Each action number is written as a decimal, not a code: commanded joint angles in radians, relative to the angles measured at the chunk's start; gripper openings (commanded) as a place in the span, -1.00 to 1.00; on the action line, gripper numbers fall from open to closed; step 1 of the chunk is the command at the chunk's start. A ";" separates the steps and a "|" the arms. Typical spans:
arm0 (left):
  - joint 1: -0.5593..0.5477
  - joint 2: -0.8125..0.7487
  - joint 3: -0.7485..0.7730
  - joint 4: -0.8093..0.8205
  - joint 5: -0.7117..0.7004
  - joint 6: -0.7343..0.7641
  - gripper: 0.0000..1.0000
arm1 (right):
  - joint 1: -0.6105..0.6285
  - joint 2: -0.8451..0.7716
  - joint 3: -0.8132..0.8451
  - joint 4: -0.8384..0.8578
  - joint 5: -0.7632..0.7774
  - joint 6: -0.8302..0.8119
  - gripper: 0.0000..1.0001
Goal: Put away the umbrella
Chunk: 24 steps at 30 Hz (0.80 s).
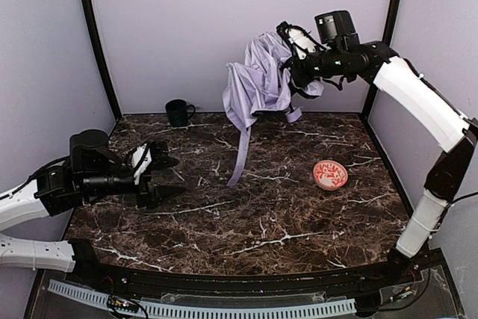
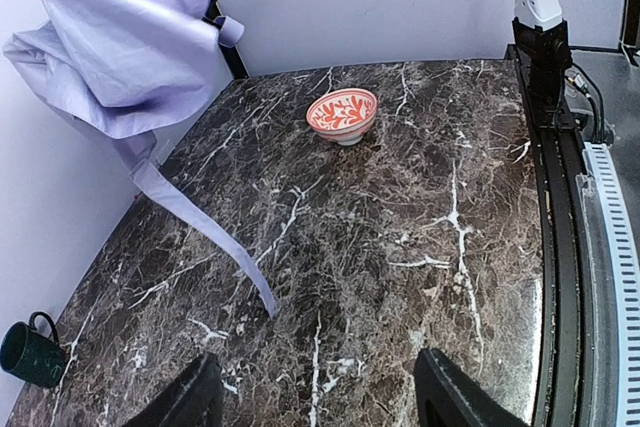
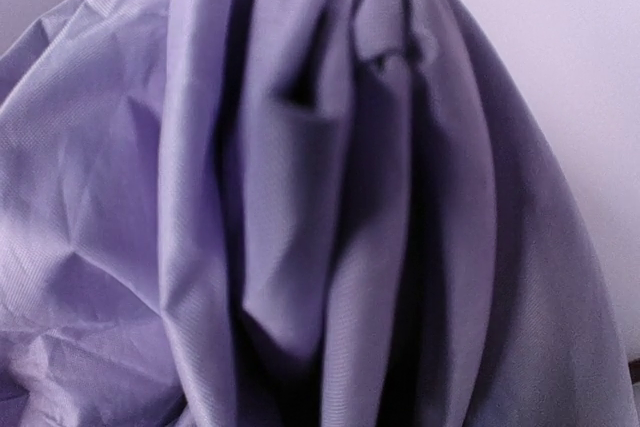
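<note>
The right gripper (image 1: 293,66) holds the umbrella (image 1: 258,80) up high by the back wall, shut tight in the cloth. The left gripper (image 1: 170,177) is part open and holds nothing. The long strap (image 1: 239,156) hangs down. I think the cloth could slip out, and the umbrella would fall.

A table (image 1: 261,222) of dark brown marble with white veins is closed in by a plain pale lavender back wall (image 1: 187,28), with a left wall (image 1: 37,57) and a right wall (image 1: 441,5) of the same colour. Thin black posts (image 1: 97,42) run up the two back corners where the walls meet. Along the table's near edge lies a curved black rail (image 1: 246,283) with a white slotted strip (image 1: 202,309) just in front, and the light is soft and even.
</note>
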<state>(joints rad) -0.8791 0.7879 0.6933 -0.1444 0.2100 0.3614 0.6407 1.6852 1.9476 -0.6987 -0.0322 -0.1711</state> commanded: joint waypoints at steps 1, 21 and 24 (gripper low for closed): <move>0.000 0.019 0.048 0.029 -0.025 0.001 0.35 | -0.061 0.059 0.151 0.114 0.299 -0.072 -1.00; -0.030 0.035 -0.045 0.014 -0.014 0.029 0.31 | 0.183 0.177 -0.254 -0.036 -0.163 -0.131 -1.00; -0.115 0.082 -0.079 0.043 -0.035 0.065 0.30 | 0.227 0.281 -0.216 -0.149 -0.211 -0.159 -1.00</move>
<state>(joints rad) -0.9165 0.8223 0.6613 -0.1307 0.1547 0.3851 0.8158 1.8927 1.6939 -0.7380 -0.1059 -0.3115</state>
